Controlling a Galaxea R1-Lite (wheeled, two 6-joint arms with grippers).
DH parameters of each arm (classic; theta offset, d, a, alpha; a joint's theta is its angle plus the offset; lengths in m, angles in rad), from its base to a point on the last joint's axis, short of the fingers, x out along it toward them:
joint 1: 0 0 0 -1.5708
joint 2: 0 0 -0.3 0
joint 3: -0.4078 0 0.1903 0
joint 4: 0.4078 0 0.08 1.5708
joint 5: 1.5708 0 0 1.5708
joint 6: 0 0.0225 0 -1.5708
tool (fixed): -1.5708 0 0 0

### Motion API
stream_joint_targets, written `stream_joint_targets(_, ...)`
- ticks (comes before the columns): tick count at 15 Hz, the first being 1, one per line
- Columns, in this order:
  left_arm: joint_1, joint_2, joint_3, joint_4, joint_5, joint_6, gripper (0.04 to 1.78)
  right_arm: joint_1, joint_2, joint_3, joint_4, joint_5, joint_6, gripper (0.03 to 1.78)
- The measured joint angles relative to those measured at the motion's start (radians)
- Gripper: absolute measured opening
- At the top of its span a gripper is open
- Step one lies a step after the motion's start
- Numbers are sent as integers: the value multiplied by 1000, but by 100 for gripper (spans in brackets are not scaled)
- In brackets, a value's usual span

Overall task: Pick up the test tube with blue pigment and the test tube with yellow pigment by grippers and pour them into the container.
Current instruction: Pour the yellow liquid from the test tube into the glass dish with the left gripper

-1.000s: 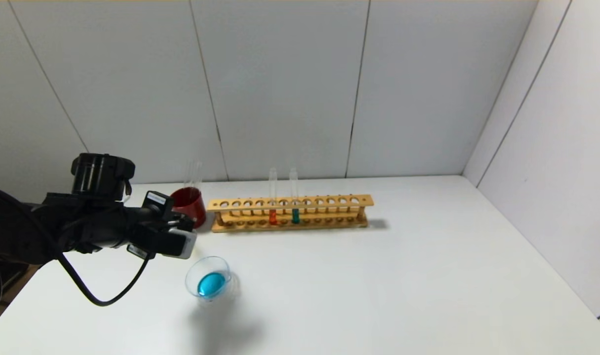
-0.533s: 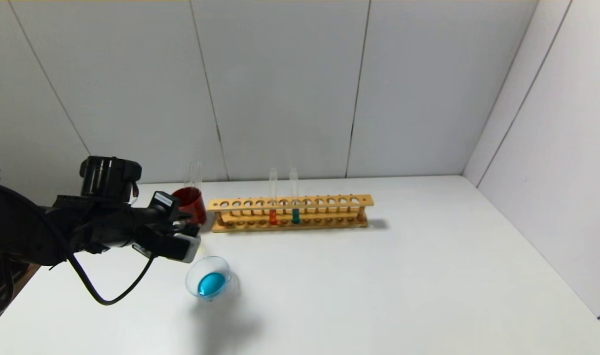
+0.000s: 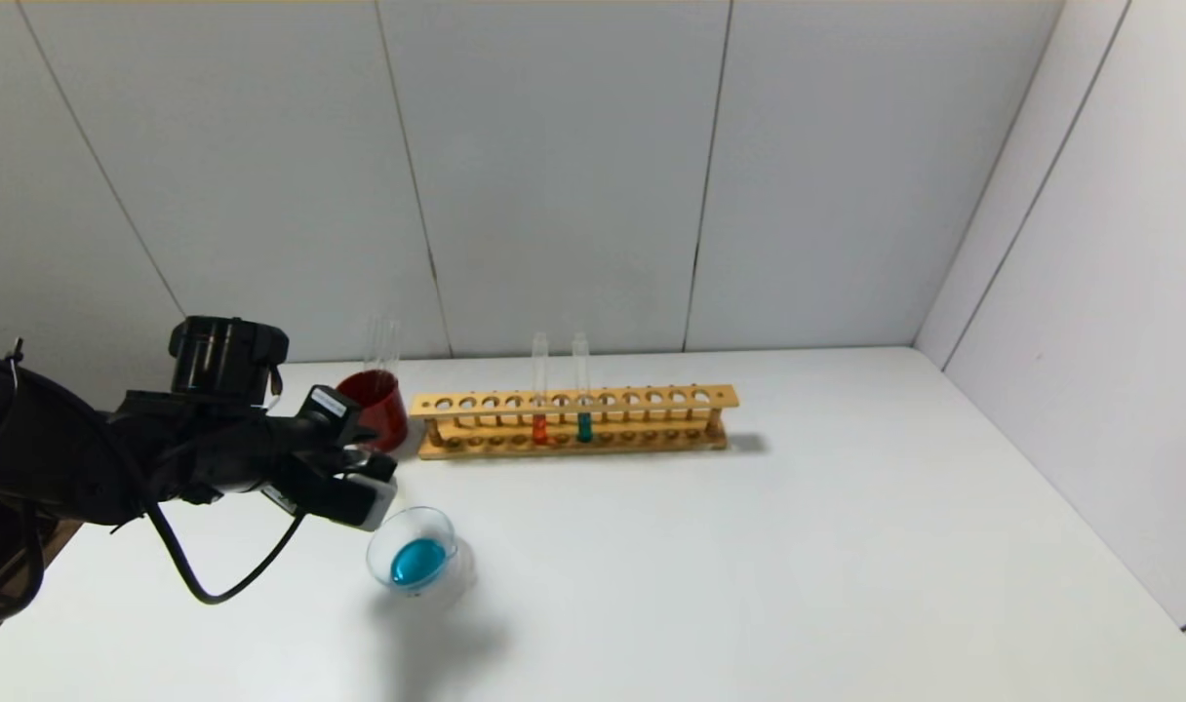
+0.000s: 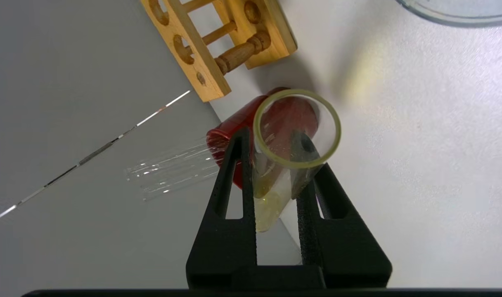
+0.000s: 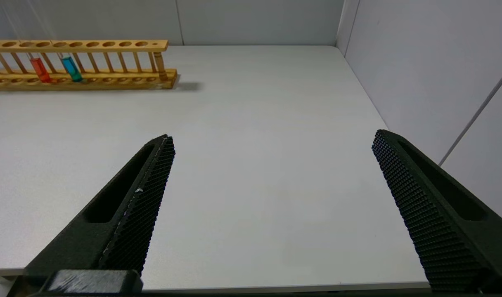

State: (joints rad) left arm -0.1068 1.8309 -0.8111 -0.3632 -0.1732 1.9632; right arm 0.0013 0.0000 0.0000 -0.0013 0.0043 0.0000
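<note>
Black fingers of the left end effector (image 4: pixel 275 165) are closed on a clear glass tube, the test tube with yellow pigment (image 4: pixel 290 140), which lies tipped with its open mouth toward the wrist camera; a little yellow liquid sits low along its wall near the fingers. In the head view the left end effector (image 3: pixel 364 478) hangs over the tabletop (image 3: pixel 749 546), just beside and above the rim of the container (image 3: pixel 415 558). The container is a small clear glass dish holding a pool of blue liquid. Just behind the end effector stands a dark-red cup (image 3: pixel 375 395) with empty clear tubes rising from it (image 3: pixel 381 343); whether the test tube with blue pigment is one of them cannot be told. Beside the cup, along the back of the tabletop, a wooden rack (image 3: pixel 573 419) holds two upright tubes, one with orange-red liquid (image 3: pixel 539 427) and one with teal-green liquid (image 3: pixel 584 426); its other holes are unfilled. The rack stands apart from the container.

The right end effector (image 5: pixel 271 185) does not show in the head view; in its own wrist view its fingers are spread wide with nothing between them, above bare tabletop well away from the rack (image 5: pixel 81 62).
</note>
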Motion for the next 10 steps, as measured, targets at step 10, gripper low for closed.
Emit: stream_joint_targets(10, -9, 32, -1, 0, 0, 69, 33, 0, 0, 0, 0, 0, 0, 175)
